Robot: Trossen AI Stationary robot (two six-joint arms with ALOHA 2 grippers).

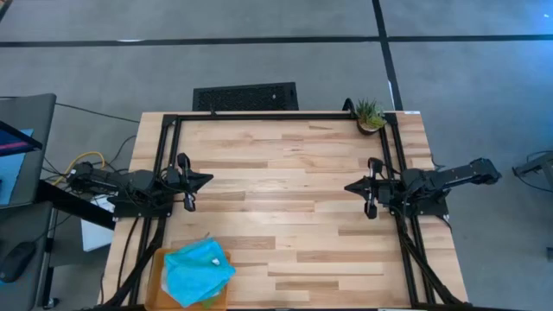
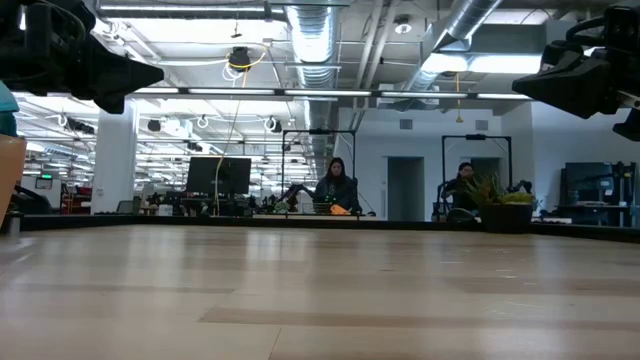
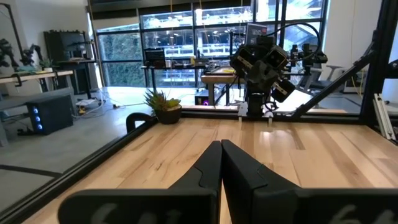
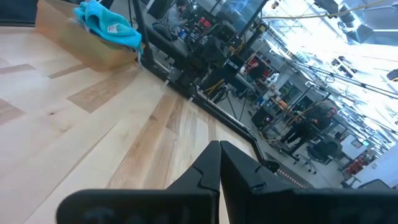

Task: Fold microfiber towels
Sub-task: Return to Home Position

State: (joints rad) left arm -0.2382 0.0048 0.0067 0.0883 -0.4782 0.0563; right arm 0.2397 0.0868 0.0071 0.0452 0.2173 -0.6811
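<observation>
I count two arms, one at each side of the table, both held above the wood. The left gripper and the right gripper point at each other across the middle. Each has its two fingers pressed together, holding nothing. I see one towel, the turquoise towel, bunched on top of the single orange tray at the table corner on the left arm's side. Anything beneath it is hidden. One potted plant stands at the diagonally opposite corner. Two seated people show in the room beyond.

High camera looks straight down on the desk; low camera sits level across it; both share the plant.
</observation>
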